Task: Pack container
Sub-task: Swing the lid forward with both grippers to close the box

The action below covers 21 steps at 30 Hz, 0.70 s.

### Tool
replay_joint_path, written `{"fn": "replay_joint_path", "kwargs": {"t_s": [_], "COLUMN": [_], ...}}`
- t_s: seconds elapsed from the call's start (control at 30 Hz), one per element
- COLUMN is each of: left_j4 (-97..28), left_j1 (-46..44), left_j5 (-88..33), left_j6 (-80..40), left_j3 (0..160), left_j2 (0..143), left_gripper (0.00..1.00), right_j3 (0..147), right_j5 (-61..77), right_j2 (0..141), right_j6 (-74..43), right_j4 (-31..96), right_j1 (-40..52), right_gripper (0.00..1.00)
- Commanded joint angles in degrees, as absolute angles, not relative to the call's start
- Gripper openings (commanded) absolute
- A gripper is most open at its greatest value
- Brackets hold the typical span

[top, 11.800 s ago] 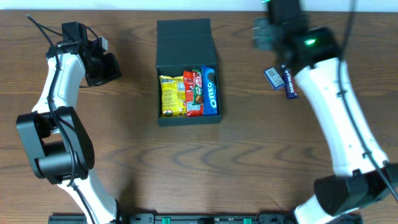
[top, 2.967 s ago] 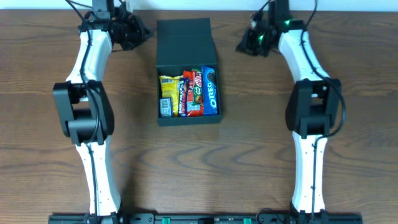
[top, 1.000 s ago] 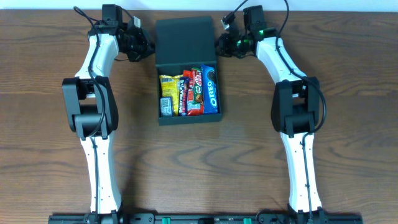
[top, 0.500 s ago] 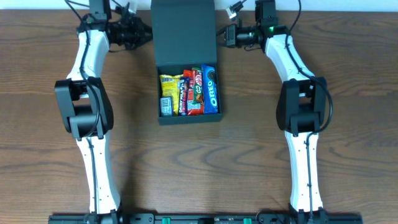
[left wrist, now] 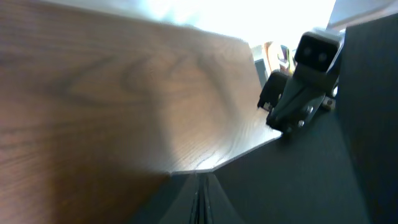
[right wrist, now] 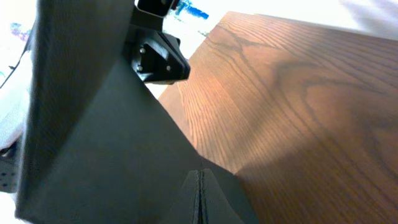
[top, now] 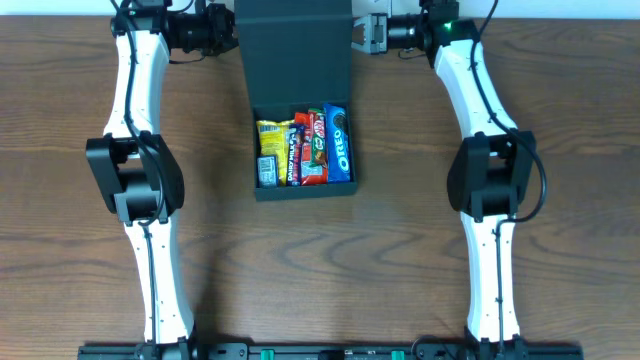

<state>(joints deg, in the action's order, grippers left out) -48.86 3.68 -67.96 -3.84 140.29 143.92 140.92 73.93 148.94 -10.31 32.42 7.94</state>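
With container (top: 303, 192) at rear-ctr of table (top: 585, 200), snacks (top: 305, 148) inside, and L gripper (top: 228, 30) and R gripper (top: 360, 33) each closed behind a side edge of the raised flap lid (top: 293, 50), swing both arms fwd in sync at equal ht so the flap folds over w/o twisting.

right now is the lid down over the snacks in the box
No, the flap lid of the container is lifted at the back and the snack packets lie uncovered in the overhead view.
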Motion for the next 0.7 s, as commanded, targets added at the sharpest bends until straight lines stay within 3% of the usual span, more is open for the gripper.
{"fn": "replay_joint_path", "kwargs": {"t_s": [0.0,0.33,0.67], "left_j4": [-53.0,-67.9,-82.4], "left_j1": [3.5,1.2,-0.9], "left_j5": [-66.3,-57.5,-48.4], "left_j6": [5.8,22.7,35.3], "left_j3": [144.1,146.4,146.4], "left_j2": [141.9,135.3,130.1], "left_gripper": [0.06,0.06,0.06], "right_j3": [142.4,142.4,142.4], "right_j5": [76.2,48.3,37.5], "right_j2": [143.5,133.5,130.0], "right_j6": [-4.6,22.7,31.5], "right_j4": [34.8,65.8,78.8], "right_j1": [8.4,11.7,15.5], "right_gripper": [0.02,0.01,0.01]}}
